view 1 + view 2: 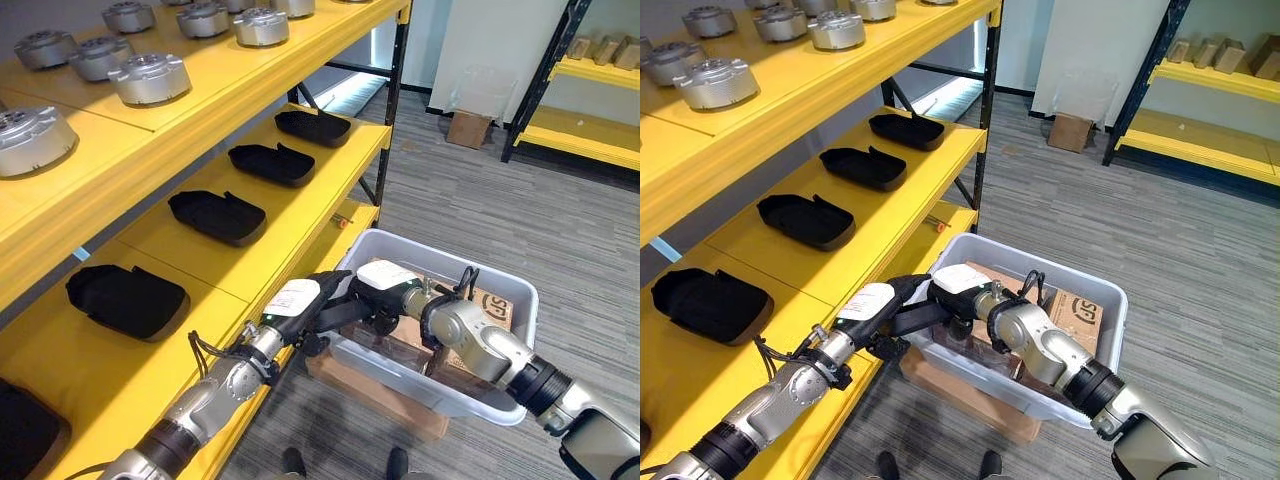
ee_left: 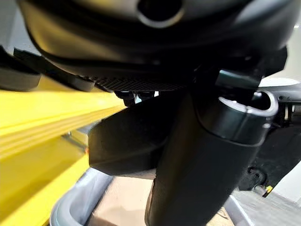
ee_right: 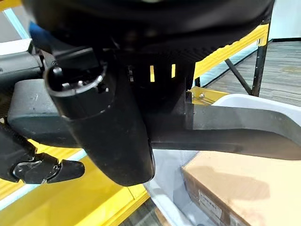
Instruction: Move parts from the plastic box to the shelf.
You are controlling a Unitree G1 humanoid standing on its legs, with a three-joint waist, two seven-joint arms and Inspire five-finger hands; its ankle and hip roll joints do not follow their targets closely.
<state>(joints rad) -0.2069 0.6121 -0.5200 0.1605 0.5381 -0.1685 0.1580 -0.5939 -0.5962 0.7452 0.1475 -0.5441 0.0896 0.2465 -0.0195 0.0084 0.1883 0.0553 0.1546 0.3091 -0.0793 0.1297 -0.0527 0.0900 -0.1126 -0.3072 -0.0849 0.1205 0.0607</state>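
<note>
The white plastic box stands on the floor beside the yellow shelf. My left hand and right hand meet above the box's rim nearest the shelf. Between them is a black moulded part, held level just above that rim. In the left wrist view the part lies behind the thumb. The right wrist view has the part running past the thumb, with the left hand's fingers under its far end. Brown cardboard packs lie inside the box.
Several black parts lie in a row on the shelf's middle level, and silver round parts sit on the level above. The box rests on flat cardboard. A small carton and a second rack stand far right.
</note>
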